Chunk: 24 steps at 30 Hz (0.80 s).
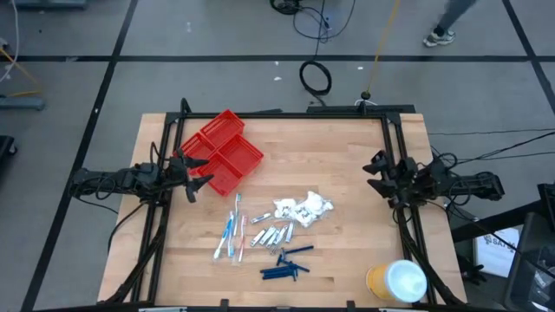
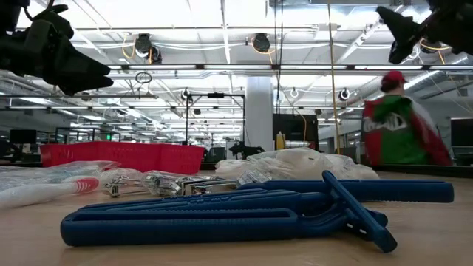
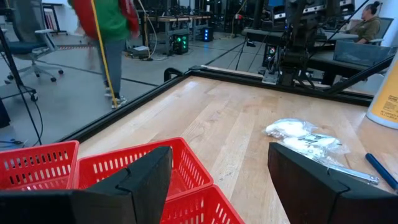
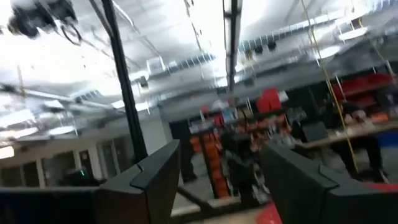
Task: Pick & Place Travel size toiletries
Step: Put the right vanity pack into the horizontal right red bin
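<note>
Overhead and level views of the travel-size toiletries lying loose near the centre of the pale wooden worktop (image 1: 347,147). Thin blue-and-white toothbrushes (image 1: 231,231) lie side by side at the 9 o'clock edge of the group; small silvery metal clippers (image 1: 276,234) lie just beside them at the centre; white crinkly packets (image 1: 303,208) are heaped at 1 o'clock of the clippers; dark blue stick-like pieces (image 1: 286,265) lie at 6 o'clock of the clippers, crossing one another. In the level view the blue pieces fill the foreground, with the packets and clippers behind. The red compartmented plastic tray (image 1: 222,149) sits at 11 o'clock of the group, only a small gap from it. A large yellow roll with a white top (image 1: 396,282) stands at 4 o'clock, near the worktop's corner. The left pincer (image 1: 192,173) hangs at 9 o'clock, over the tray's near edge, fingers spread wide and empty. The right pincer (image 1: 376,174) hangs at 3 o'clock, raised clear of the worktop, fingers likewise apart and holding nothing. A person in a red and green top (image 2: 399,133) stands in the room beyond
</note>
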Available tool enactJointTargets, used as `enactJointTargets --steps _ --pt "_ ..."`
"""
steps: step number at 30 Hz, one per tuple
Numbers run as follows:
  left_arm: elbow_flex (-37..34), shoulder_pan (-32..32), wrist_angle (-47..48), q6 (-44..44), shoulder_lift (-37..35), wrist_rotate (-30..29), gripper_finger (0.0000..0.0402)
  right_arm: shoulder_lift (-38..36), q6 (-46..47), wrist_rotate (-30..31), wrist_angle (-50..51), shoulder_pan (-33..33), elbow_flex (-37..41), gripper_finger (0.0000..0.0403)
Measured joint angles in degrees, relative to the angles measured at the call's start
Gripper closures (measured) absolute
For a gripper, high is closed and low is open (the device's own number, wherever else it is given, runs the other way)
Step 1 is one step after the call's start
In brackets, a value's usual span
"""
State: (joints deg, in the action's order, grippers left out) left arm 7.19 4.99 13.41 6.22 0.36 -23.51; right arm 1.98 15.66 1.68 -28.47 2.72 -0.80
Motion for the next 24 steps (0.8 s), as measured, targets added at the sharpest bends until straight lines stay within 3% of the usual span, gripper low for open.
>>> enactJointTargets --steps 5,9,14,19,24 --pt "0.0 0.0 0.0 0.0 0.0 0.0 0.0144 0.9 -0.9 9.6 2.1 0.0 0.0 0.019" --pt "0.0 0.0 0.0 0.0 0.0 0.0 0.0144 6.9 -2.6 13.9 2.8 0.0 -0.8 0.0186" --pt "0.0 0.0 0.0 0.0 0.0 0.0 0.0144 23.9 2.4 16.5 12.4 0.0 -6.2 0.0156" --pt "0.0 0.0 0.0 0.0 0.0 0.0 0.0144 43.6 2.5 16.2 13.5 1.2 -14.6 0.0124" --pt "0.0 0.0 0.0 0.0 0.0 0.0 0.0144 59.4 -0.4 15.6 13.8 3.5 -22.2 0.0121"
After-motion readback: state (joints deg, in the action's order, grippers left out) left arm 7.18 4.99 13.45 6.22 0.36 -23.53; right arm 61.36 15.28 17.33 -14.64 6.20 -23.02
